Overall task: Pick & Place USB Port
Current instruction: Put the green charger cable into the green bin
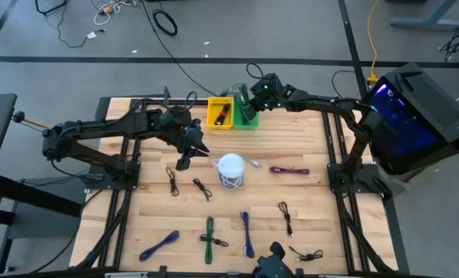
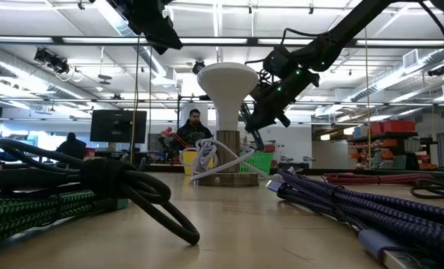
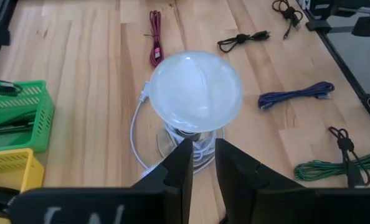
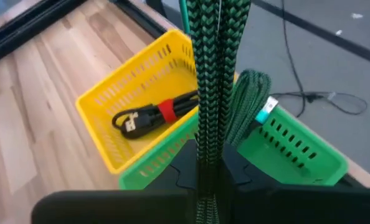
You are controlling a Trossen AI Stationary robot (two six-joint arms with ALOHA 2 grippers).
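While the left pincer [image 1: 192, 148] hangs just left of the white lamp [image 1: 230, 171], its fingers only a crack apart and gripping nothing I can see, the real action is up behind the lamp. The right pincer [image 1: 250, 99] is clamped on a green braided cable [image 4: 210, 81] right over the green basket [image 4: 297, 152], next to the yellow basket [image 4: 110, 102] that already has a black cable in it. Looks like the drop-off step: lower a bit, let go, pull clear.
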